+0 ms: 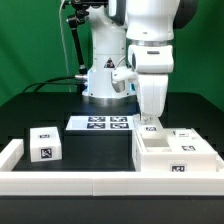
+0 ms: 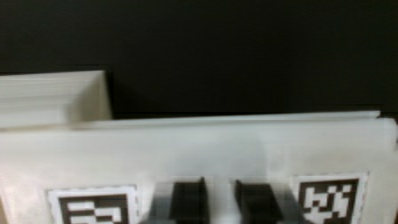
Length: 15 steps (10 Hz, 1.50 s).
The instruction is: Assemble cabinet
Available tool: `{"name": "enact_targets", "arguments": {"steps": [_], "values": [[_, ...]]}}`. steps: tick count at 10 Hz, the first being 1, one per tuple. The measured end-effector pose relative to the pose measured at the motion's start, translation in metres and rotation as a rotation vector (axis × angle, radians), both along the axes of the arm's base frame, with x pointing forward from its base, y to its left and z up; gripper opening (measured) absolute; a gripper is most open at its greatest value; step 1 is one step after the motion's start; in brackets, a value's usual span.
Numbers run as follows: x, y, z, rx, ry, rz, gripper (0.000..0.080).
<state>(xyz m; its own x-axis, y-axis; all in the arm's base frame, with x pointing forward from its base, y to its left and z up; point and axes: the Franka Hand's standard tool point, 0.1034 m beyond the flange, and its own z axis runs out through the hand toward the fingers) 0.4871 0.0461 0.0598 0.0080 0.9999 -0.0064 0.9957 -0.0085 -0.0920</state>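
Observation:
The large hollow white cabinet box (image 1: 176,152) stands at the exterior view's right front. My gripper (image 1: 150,119) points straight down at its far left corner. In the wrist view the two dark fingers (image 2: 183,202) stand close together, with a thin white strip of the box's wall (image 2: 214,150) between them; the gripper (image 2: 219,203) looks shut on it. Tags (image 2: 95,206) sit on either side of the fingers. A small white tagged cube (image 1: 44,143) lies at the exterior view's left. A flat white panel (image 1: 192,135) lies behind the box.
The marker board (image 1: 105,123) lies in front of the robot base. A long white border rail (image 1: 90,184) runs along the front and up the left side. Another white piece (image 2: 50,98) shows in the wrist view beyond the box.

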Motion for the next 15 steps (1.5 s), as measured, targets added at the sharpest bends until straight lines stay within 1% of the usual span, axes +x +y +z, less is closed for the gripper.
{"name": "enact_targets", "arguments": {"steps": [2,3,8,9,11,13,14,15], "values": [[0.021,-0.002,0.000,0.009,-0.019,0.008,0.0074],[0.028,-0.004,0.000,0.013,-0.025,0.027,0.0074],[0.028,-0.004,0.000,0.013,-0.028,0.021,0.0074],[0.034,-0.001,-0.001,0.016,-0.032,0.018,0.0074],[0.062,0.003,-0.001,0.024,-0.044,0.021,0.0074],[0.087,0.005,-0.001,0.034,-0.065,0.023,0.0074],[0.092,0.005,-0.002,0.036,-0.070,0.021,0.0074],[0.093,0.006,-0.002,0.035,-0.059,0.022,0.0074]]}}
